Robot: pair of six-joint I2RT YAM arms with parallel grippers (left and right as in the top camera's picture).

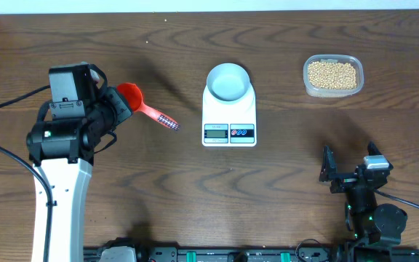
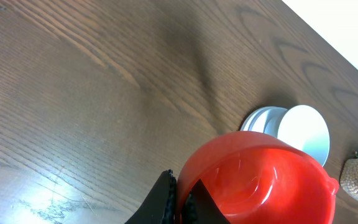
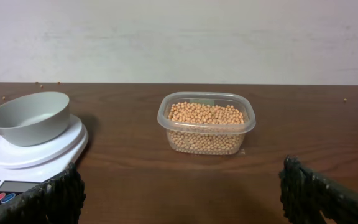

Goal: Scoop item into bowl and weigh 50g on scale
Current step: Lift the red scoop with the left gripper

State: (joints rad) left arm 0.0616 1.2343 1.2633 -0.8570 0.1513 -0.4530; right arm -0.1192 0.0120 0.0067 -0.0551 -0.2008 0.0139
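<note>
The pale bowl (image 1: 228, 80) stands empty on the white scale (image 1: 228, 120) at the table's middle back. The tan beans (image 1: 332, 74) fill a clear plastic container (image 1: 308, 86) at the back right. My left gripper (image 1: 120, 106) is shut on the rim of a red scoop (image 1: 131, 94), held left of the scale with its handle pointing right. In the left wrist view the gripper (image 2: 182, 202) pinches the empty scoop (image 2: 260, 180), with the bowl (image 2: 303, 130) and beans (image 2: 356, 177) beyond. My right gripper (image 1: 348, 169) is open and empty at the front right. Its wrist view (image 3: 188, 202) shows the bowl (image 3: 28, 117), scale (image 3: 17, 158) and beans (image 3: 205, 115).
The clear container (image 3: 207, 134) stands about a hand's width right of the scale. A few stray beans lie near the table's back edge (image 3: 42, 84). Bare wooden table lies between the scale and my right gripper.
</note>
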